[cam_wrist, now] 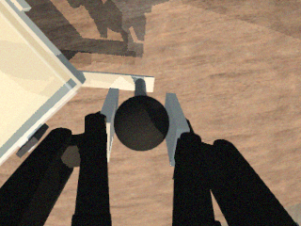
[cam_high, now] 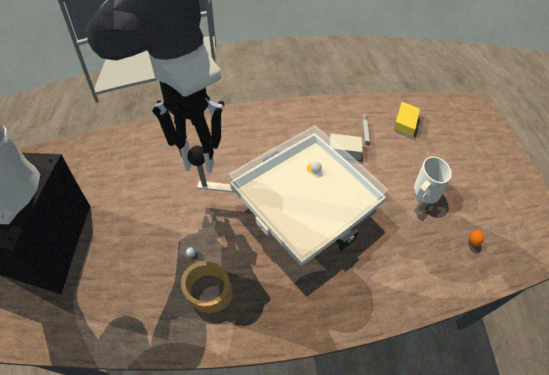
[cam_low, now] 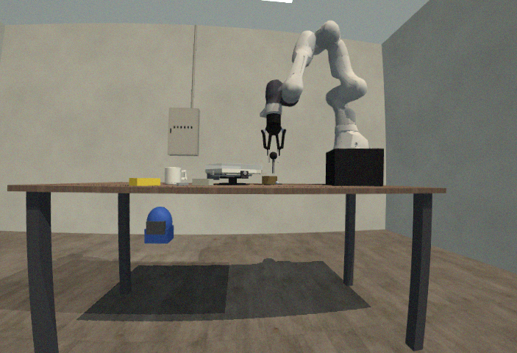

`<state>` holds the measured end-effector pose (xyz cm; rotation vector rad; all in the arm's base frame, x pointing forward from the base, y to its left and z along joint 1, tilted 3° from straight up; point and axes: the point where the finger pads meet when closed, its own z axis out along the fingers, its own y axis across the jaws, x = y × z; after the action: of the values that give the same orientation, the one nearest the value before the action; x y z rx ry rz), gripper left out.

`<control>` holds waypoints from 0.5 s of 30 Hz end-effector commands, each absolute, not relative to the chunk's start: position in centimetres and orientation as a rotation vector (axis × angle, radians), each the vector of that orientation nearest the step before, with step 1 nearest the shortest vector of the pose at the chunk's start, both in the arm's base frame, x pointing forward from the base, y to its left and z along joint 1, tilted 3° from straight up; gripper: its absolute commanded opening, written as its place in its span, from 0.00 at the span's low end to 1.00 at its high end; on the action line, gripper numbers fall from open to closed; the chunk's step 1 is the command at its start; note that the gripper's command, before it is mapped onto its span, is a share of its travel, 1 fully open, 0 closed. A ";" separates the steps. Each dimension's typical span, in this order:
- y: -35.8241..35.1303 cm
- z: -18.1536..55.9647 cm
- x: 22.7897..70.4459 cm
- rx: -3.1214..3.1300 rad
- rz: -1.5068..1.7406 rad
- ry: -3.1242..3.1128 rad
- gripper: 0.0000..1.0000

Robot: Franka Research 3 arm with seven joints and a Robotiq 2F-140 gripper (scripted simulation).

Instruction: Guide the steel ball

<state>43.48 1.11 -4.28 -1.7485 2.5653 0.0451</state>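
The clear-lidded plate (cam_high: 308, 194) is a square cream tray on a small stand in the middle of the table. The steel ball (cam_high: 315, 166) lies under the lid near the far corner, overlapping the right edge of the orange printed spot (cam_high: 309, 168). A lever with a black knob (cam_high: 196, 155) stands upright on a flat arm at the plate's left side. My gripper (cam_high: 196, 162) is shut on the black knob, which also shows in the wrist view (cam_wrist: 142, 123) between my fingers. In the side view the plate (cam_low: 232, 169) looks about level.
A second small steel ball (cam_high: 190, 251) and a yellow ring (cam_high: 206, 286) lie on the table in front of the lever. A white mug (cam_high: 432, 177), an orange ball (cam_high: 475, 237), a yellow block (cam_high: 407, 118), a beige block (cam_high: 346, 144) touching or close to the plate's far corner, and a thin stick (cam_high: 365, 129) lie to the right. The black robot base (cam_high: 26, 221) is left.
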 end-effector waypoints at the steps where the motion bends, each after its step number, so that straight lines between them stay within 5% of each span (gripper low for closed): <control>1: 1.2 -4.4 43.6 -1.745 0.043 2.565 0.00; 15: 0.8 -4.2 43.5 -1.745 0.043 2.565 0.00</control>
<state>43.47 1.10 -4.28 -1.7452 2.5655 0.0456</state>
